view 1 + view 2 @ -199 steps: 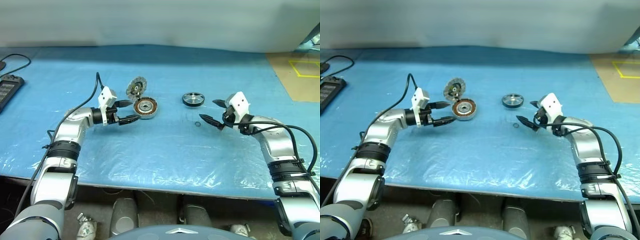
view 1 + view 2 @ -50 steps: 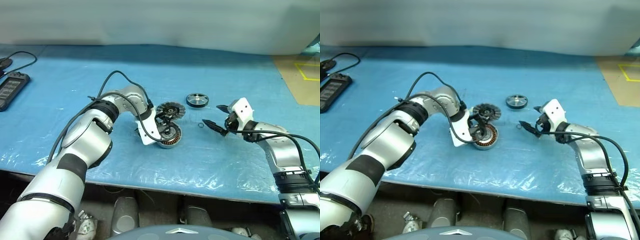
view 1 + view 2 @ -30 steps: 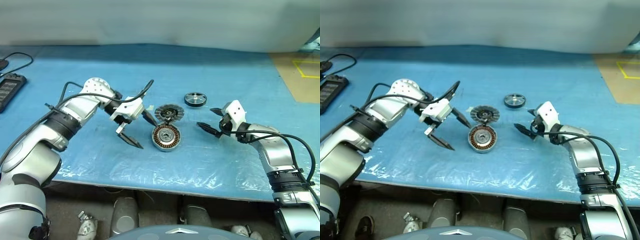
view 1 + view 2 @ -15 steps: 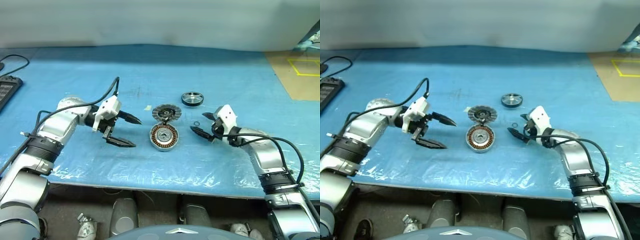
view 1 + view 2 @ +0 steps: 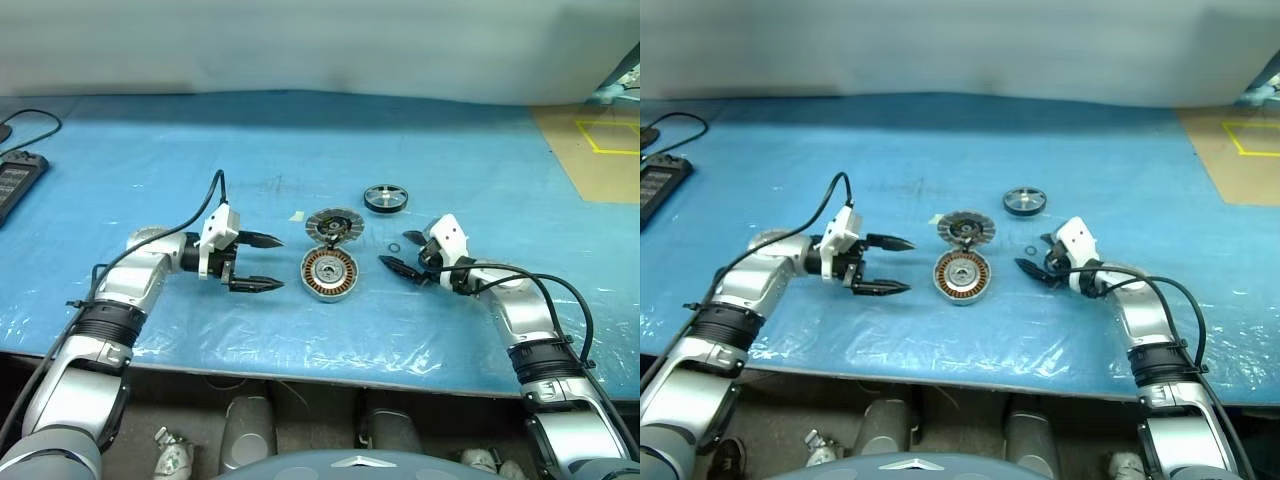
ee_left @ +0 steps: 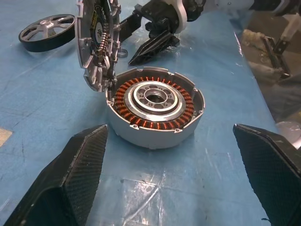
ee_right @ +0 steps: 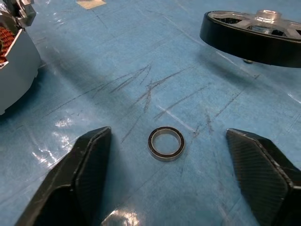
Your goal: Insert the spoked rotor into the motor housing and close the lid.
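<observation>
The motor housing [image 5: 330, 272] lies flat mid-table, its copper windings [image 6: 155, 101] facing up. The lid [image 5: 334, 225] stands tilted at the housing's far edge, finned face [image 6: 96, 42] towards the windings. Further back on the right lies the spoked rotor [image 5: 386, 197], black-rimmed [image 7: 254, 35]. My left gripper [image 5: 270, 263] hangs open just left of the housing and points level at it without touching. To the right of the housing my right gripper [image 5: 393, 250] is open low over the table, and a small metal ring [image 7: 166, 143] lies on the sheet between its fingers.
A blue plastic sheet [image 5: 300, 130] covers the table. A black device [image 5: 15, 180] with a cable sits at the far left edge. A small beige scrap [image 5: 297, 215] lies left of the lid. A brown surface with yellow marks [image 5: 600, 150] adjoins at the far right.
The left arm has drawn back from the housing and turned, so its open gripper now faces the housing level from the left. The right gripper has sunk slightly.
</observation>
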Robot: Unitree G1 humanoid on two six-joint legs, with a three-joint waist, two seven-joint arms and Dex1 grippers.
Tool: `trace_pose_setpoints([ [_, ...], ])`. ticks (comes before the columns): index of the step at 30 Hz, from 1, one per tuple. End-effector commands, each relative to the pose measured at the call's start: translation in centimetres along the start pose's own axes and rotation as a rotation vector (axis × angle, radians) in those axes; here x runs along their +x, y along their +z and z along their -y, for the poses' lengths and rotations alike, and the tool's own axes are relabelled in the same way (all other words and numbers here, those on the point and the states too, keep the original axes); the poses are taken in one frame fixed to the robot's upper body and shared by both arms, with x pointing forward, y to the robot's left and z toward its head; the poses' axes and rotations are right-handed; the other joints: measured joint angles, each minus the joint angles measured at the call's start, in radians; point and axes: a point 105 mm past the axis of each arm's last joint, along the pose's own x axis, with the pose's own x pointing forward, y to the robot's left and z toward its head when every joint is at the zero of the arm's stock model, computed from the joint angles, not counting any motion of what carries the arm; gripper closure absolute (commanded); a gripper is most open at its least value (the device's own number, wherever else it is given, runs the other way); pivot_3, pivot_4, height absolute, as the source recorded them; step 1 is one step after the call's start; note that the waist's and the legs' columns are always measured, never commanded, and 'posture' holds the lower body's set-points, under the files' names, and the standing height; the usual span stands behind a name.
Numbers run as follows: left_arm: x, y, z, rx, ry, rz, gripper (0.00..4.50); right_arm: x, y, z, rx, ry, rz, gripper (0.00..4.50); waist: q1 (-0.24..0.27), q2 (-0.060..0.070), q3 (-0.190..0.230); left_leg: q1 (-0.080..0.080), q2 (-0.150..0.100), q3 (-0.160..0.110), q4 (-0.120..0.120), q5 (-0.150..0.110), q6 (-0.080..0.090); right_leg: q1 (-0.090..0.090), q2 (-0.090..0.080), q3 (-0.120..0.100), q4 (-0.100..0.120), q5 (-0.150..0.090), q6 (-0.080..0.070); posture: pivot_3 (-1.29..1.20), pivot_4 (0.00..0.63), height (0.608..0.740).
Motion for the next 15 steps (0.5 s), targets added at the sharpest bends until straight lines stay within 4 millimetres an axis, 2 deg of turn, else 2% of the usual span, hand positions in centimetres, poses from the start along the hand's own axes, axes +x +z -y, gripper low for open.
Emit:
trace_pose_setpoints([
  [1,-0.5,0.5,-0.3,0.04,0.024,0.021,0.0,-0.4,-1.0,-0.3,0.023,0.014,-0.038,1.63,0.0,0.0,0.0,0.0,0.0,0.0,0.0,0.0,0.0,0.0,0.0,0.0,0.0,0.0,0.0,0.0,0.15,0.74],
  [5,-0.7,-0.1,-0.4,0.026,0.027,0.012,0.0,-0.6,-1.6,-0.6,0.039,0.021,-0.054,3.03,0.0,0.0,-0.001,0.001,0.0,0.0,0.0,0.0,0.0,0.001,0.0,0.0,0.0,0.0,0.0,0.0,0.15,0.74],
  [15,-1.8,0.1,-2.0,0.042,0.098,0.02,0.0,-0.6,-1.8,-0.5,0.038,0.012,-0.057,3.03,0.001,-0.001,-0.001,0.001,0.0,0.0,0.0,0.0,0.0,0.001,0.0,0.0,0.0,0.0,0.0,0.0,0.15,0.74],
])
